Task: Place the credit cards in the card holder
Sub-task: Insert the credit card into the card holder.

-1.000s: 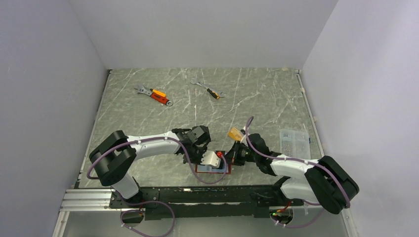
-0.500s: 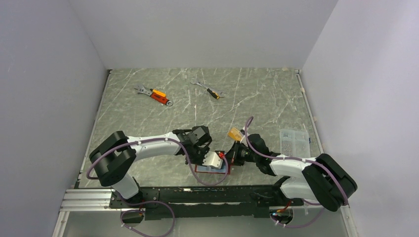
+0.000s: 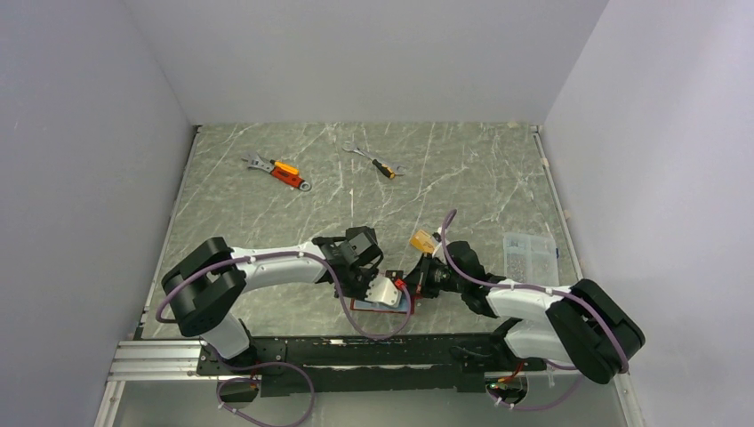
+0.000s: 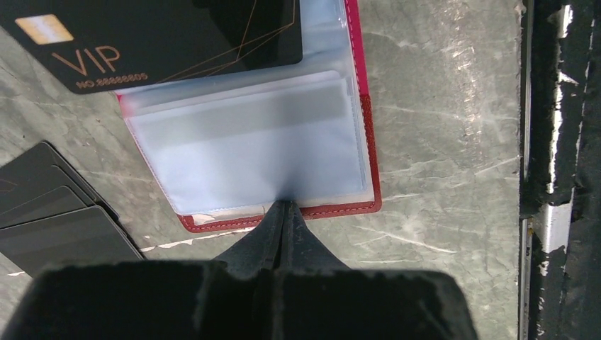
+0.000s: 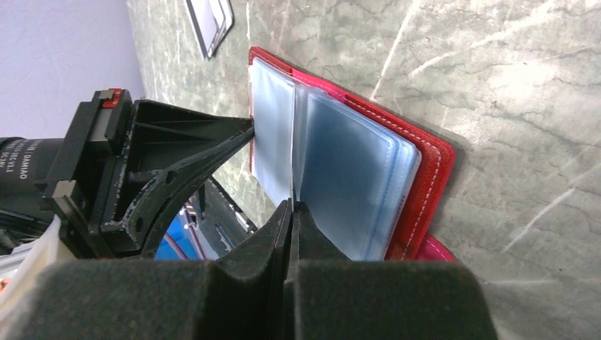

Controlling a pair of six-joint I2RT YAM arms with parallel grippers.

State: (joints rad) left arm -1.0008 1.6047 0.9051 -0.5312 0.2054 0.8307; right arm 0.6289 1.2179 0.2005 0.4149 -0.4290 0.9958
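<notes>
The red card holder [image 3: 384, 305] lies open near the table's front edge, its pale blue pockets [image 4: 248, 142] showing. My left gripper [image 4: 283, 207] is shut, its tips pinching the near edge of a pocket leaf; it also shows in the right wrist view [image 5: 244, 129]. My right gripper [image 5: 291, 205] is shut on another clear leaf and holds it upright above the red cover [image 5: 425, 184]. A black VIP card [image 4: 163, 35] lies over the holder's far part. Dark cards [image 4: 49, 212] lie beside it on the left. An orange-gold card [image 3: 421, 240] lies by the right arm.
An orange-handled wrench and a tool with a black and yellow handle lie at the back of the table. A clear plastic box [image 3: 531, 256] stands at the right. The black front rail [image 4: 560, 170] runs close to the holder. A grey card [image 5: 209, 21] lies beyond the holder.
My left gripper has crept slightly right and nearer over the holder. The right arm has barely moved.
</notes>
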